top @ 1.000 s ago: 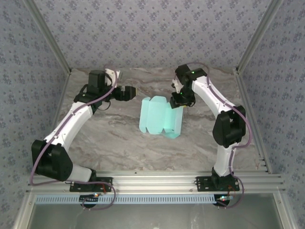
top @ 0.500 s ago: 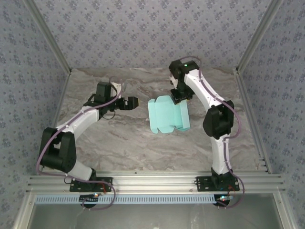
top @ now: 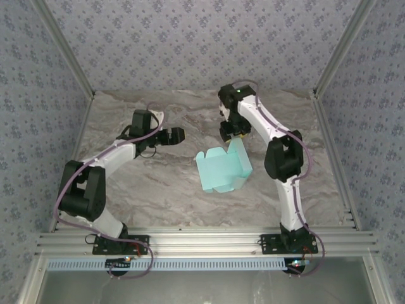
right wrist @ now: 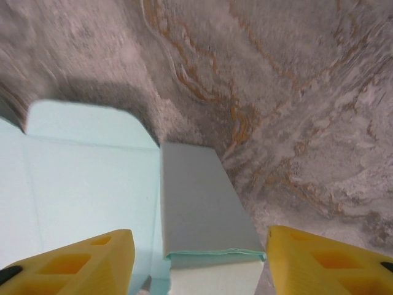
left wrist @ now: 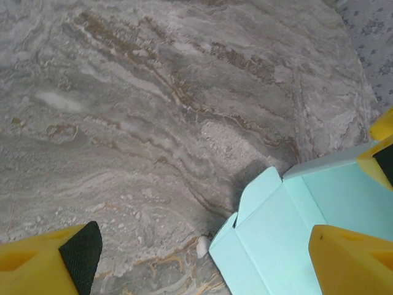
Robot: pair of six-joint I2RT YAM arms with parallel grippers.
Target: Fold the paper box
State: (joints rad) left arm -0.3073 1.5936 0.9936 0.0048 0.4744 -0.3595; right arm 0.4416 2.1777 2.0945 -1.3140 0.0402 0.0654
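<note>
Between the spread fingers of your right gripper [right wrist: 202, 263] stands a raised flap [right wrist: 198, 203] of the paper box [top: 221, 172], with neither finger seeming to touch it. The rest of the cyan sheet lies flat on the table [top: 145, 190] past one finger. Your left gripper [top: 176, 135], open and empty too, has the box's corner just ahead beside one finger, so the right arm looks better placed for the fold.
</note>
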